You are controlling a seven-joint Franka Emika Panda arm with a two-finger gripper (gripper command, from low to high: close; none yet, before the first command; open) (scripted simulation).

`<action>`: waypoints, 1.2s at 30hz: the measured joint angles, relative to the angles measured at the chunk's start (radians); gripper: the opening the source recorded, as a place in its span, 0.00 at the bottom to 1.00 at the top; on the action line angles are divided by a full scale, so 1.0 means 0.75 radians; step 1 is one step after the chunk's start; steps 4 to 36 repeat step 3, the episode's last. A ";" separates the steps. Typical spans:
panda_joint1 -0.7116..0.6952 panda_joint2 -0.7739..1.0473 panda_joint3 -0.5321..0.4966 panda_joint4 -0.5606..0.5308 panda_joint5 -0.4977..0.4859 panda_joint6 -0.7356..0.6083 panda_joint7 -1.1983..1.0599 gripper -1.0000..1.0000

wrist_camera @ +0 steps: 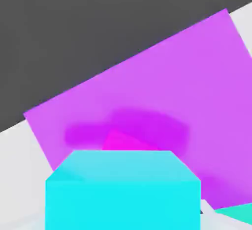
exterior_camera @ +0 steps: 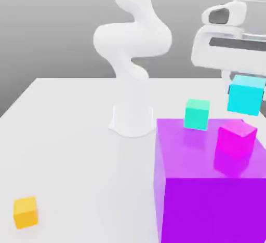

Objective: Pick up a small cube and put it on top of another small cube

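Note:
The bright cyan small cube [exterior_camera: 245, 95] hangs in the air under my gripper [exterior_camera: 240, 83], which is shut on it. It fills the near part of the hand view as a cyan block [wrist_camera: 123, 189]. The magenta-pink small cube [exterior_camera: 236, 138] rests on top of the huge purple cube [exterior_camera: 208, 195], below the cyan one and slightly toward the exterior view's left. In the hand view a sliver of the magenta cube [wrist_camera: 120, 143] peeks over the cyan cube's edge, with the purple top [wrist_camera: 162, 91] beyond it.
A teal-green small cube [exterior_camera: 197, 113] sits on the purple cube's far side, and its corner [wrist_camera: 238, 213] shows in the hand view. An orange small cube [exterior_camera: 25, 212] lies on the white table [exterior_camera: 67, 148] at the exterior view's near left. The arm's white base [exterior_camera: 132, 117] stands behind.

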 joint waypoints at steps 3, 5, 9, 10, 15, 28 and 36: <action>0.000 0.000 0.000 0.000 0.000 0.000 0.000 1.00; 0.000 0.000 0.000 0.000 0.000 0.000 0.000 1.00; 0.000 0.000 0.000 0.000 0.000 0.000 0.000 1.00; 0.000 0.000 0.000 0.000 0.000 0.000 0.000 1.00; 0.000 0.000 0.000 0.000 0.000 0.000 0.000 1.00; 0.000 0.000 0.000 0.000 0.000 0.000 0.000 1.00; 0.000 0.000 0.000 0.000 0.000 0.000 0.000 1.00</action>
